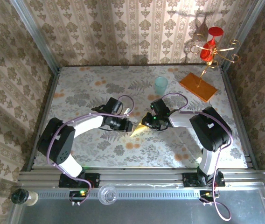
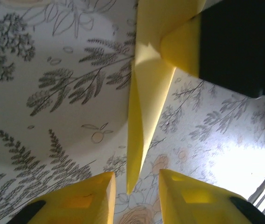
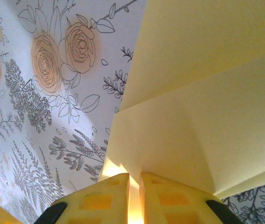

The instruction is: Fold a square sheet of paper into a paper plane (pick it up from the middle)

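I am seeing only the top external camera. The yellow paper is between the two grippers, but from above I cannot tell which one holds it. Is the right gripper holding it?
Observer: Yes. In the right wrist view, the right gripper is shut on the edge of the paper plane.
Operator: And the left gripper?
Observer: In the left wrist view, the left gripper is open. The plane's pointed tip reaches into its gap but is not pinched.
Operator: Is the paper flat or folded?
Observer: Folded. The right wrist view shows one layer lying over another, with a straight fold edge across it.
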Action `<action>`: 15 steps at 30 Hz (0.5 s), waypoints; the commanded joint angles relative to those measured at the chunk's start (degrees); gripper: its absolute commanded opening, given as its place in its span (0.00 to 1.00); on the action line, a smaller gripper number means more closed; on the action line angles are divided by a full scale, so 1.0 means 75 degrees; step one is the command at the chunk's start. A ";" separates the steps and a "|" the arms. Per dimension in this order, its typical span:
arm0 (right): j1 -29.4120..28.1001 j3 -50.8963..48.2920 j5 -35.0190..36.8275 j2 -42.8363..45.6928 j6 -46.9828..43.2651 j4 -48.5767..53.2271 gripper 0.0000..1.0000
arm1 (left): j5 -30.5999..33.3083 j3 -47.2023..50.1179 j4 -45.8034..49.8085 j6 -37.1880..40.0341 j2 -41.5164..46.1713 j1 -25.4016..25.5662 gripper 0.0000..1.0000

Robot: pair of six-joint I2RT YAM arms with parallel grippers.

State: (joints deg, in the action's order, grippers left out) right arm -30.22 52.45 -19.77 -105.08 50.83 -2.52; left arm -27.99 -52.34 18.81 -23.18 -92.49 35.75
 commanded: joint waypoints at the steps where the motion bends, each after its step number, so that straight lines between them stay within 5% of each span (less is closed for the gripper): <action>1: 0.0078 0.0015 0.0198 -0.0269 0.0046 0.0513 0.16 | -0.0171 -0.0136 -0.0478 -0.0470 -0.0018 0.0262 0.30; 15: 0.0086 -0.0010 0.0225 -0.0283 0.0192 0.0489 0.16 | -0.0748 -0.0362 -0.1644 -0.1220 -0.1134 0.0594 0.19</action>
State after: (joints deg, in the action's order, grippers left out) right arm -30.15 52.45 -19.79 -105.12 51.42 -2.55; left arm -32.14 -53.45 7.77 -30.79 -99.66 39.79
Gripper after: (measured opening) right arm 0.162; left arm 0.190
